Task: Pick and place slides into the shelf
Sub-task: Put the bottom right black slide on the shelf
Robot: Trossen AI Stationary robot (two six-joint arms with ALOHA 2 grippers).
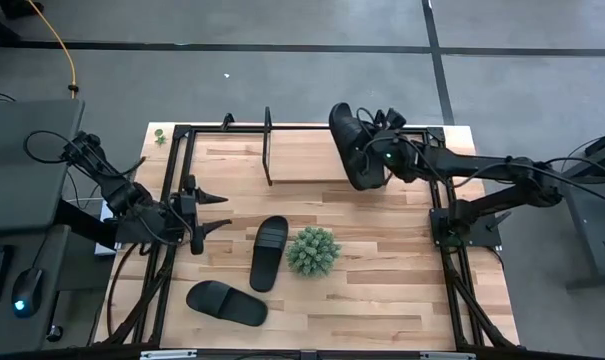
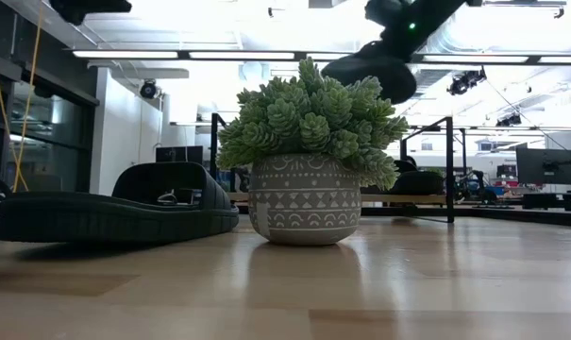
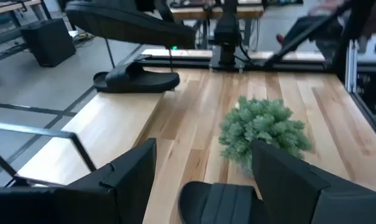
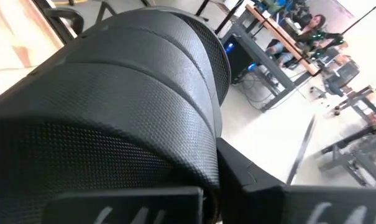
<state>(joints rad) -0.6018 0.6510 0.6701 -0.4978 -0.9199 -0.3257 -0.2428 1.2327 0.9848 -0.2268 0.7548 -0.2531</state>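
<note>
Hidden: right gripper fingertips behind carried slide | Cut off: slide sole at left wrist view's lower edge | Occluded: shelf board partly behind potted plant | Blurred: person beyond table

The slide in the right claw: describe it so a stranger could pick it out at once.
Start at the wooden table and go to the shelf along its far edge. Above the shelf's right end, the right claw holds a black slide in the air. The other two slides in the overhead view lie flat on the table near the plant.
</note>
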